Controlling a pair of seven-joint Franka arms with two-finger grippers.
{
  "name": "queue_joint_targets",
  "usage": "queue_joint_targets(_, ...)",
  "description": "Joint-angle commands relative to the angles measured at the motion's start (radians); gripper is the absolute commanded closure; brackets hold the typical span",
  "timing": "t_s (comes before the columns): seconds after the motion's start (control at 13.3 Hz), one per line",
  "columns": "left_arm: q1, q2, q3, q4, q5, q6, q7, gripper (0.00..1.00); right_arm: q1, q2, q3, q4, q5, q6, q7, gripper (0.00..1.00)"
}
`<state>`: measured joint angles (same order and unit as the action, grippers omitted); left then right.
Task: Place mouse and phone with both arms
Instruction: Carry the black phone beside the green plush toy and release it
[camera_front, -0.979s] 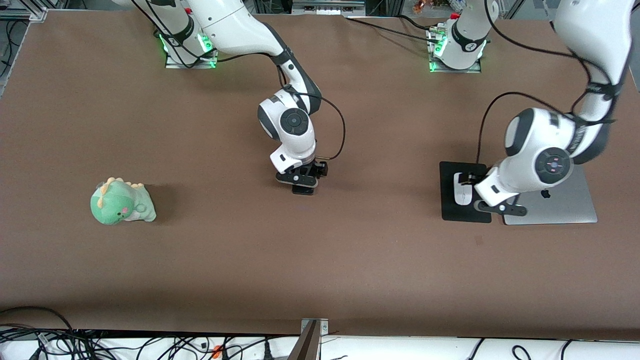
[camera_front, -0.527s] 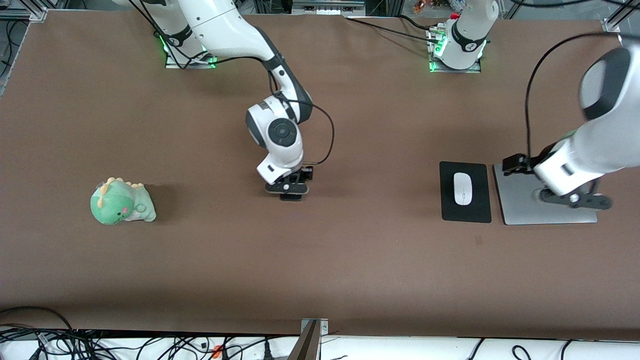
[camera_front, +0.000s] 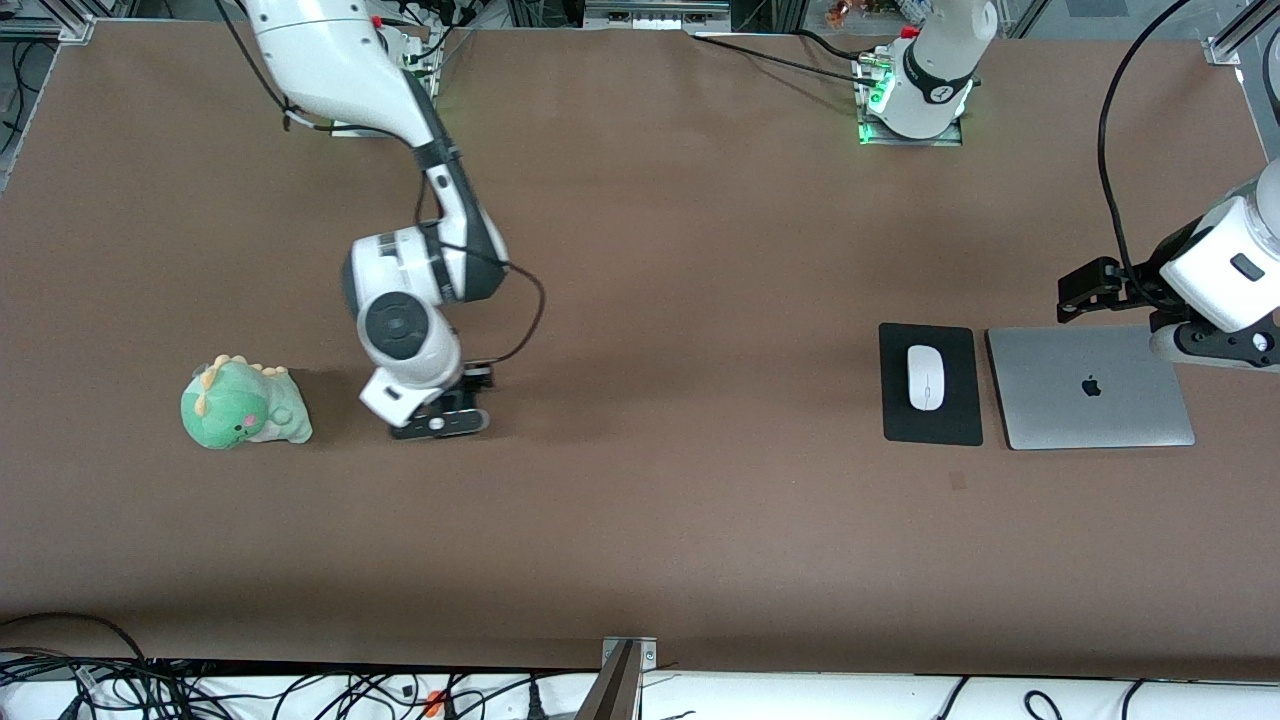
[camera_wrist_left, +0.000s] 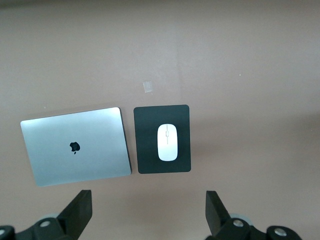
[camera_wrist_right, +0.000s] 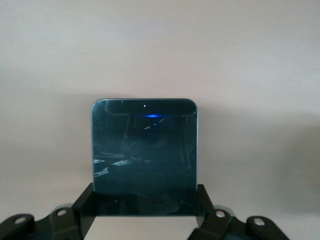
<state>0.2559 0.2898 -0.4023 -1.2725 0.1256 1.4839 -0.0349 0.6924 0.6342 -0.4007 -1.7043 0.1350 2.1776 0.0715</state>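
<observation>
The white mouse (camera_front: 926, 377) lies on a black pad (camera_front: 930, 425) beside a silver laptop (camera_front: 1090, 387); it also shows in the left wrist view (camera_wrist_left: 167, 142). My left gripper (camera_front: 1213, 347) is open and empty, high over the laptop's corner toward the left arm's end; its jaws stand wide apart in the left wrist view (camera_wrist_left: 148, 212). My right gripper (camera_front: 440, 422) is low over the table beside a green plush, shut on the black phone (camera_wrist_right: 144, 150), which its fingers (camera_wrist_right: 88, 200) clamp by the edges. In the front view the hand hides the phone.
A green dinosaur plush (camera_front: 243, 404) sits toward the right arm's end of the table. The pad (camera_wrist_left: 162, 115) and the laptop (camera_wrist_left: 75, 145) lie side by side toward the left arm's end. Bare brown table spreads between the two arms.
My left gripper has let go of the mouse on the pad and pulled up and away over the laptop. My right gripper has carried the phone toward the plush.
</observation>
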Motion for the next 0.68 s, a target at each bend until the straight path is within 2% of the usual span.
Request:
queue_joint_targets(0.0, -0.007, 0.006, -0.007, 0.021, -0.003, -0.014, 0.003, 0.0, -0.033, -0.06, -0.02, -0.11, 0.017, 0.028, -0.108, 0.58)
queue_joint_targets(0.38, -0.006, -0.009, 0.016, 0.016, -0.01, -0.031, 0.021, 0.0, -0.106, -0.059, -0.021, -0.211, 0.017, 0.161, -0.241, 0.58)
queue_joint_targets(0.53, -0.006, -0.122, 0.043, -0.126, -0.021, 0.031, 0.007, 0.0, -0.12, -0.05, -0.02, -0.245, 0.023, 0.23, -0.253, 0.57)
queue_joint_targets(0.6, -0.027, -0.153, 0.101, -0.163, -0.03, 0.067, 0.012, 0.0, -0.12, -0.045, -0.02, -0.251, 0.032, 0.243, -0.251, 0.57)
